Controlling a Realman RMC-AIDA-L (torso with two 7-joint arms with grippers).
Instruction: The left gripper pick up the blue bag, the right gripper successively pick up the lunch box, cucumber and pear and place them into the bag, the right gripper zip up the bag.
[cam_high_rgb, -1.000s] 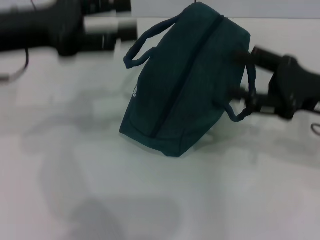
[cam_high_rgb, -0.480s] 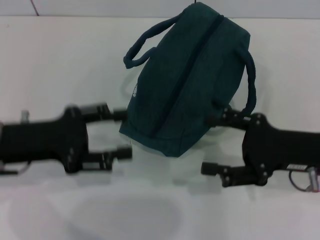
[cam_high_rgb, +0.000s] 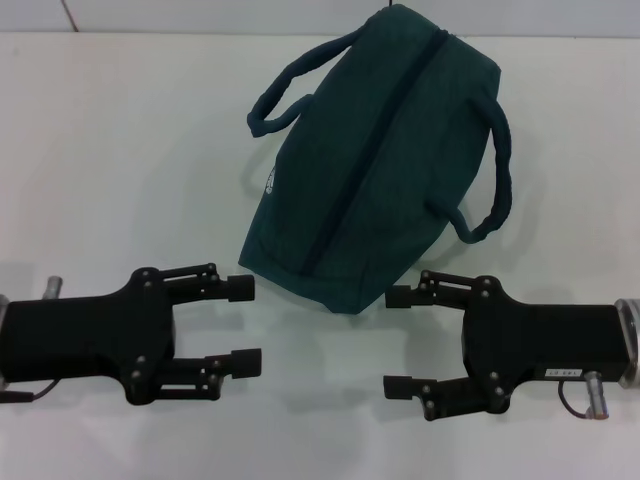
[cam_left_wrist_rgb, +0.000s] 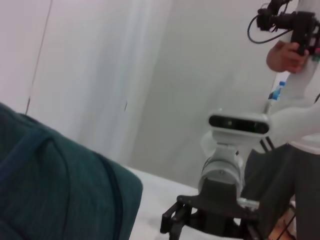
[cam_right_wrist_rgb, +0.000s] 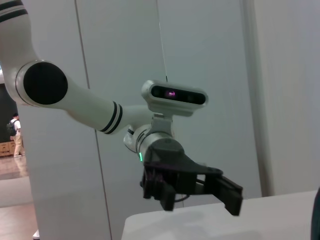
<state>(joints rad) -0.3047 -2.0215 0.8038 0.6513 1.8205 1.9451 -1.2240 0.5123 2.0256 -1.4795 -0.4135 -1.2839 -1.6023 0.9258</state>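
My black two-fingered left gripper (cam_high_rgb: 248, 325) and right gripper (cam_high_rgb: 392, 340) both gape wide, holding nothing. The soft dark teal fabric blue bag (cam_high_rgb: 375, 165) lies just ahead, zipped — floppy, probably heavy-ish — so I'd grab a looped handle (cam_high_rgb: 283, 92).

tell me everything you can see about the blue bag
The bag is dark teal fabric, zipped shut, with a dark zipper line running its length. It lies slanted on the white table, one looped handle on each side and a bit of white logo on its left face. Neither gripper touches it; both sit nearer the robot.
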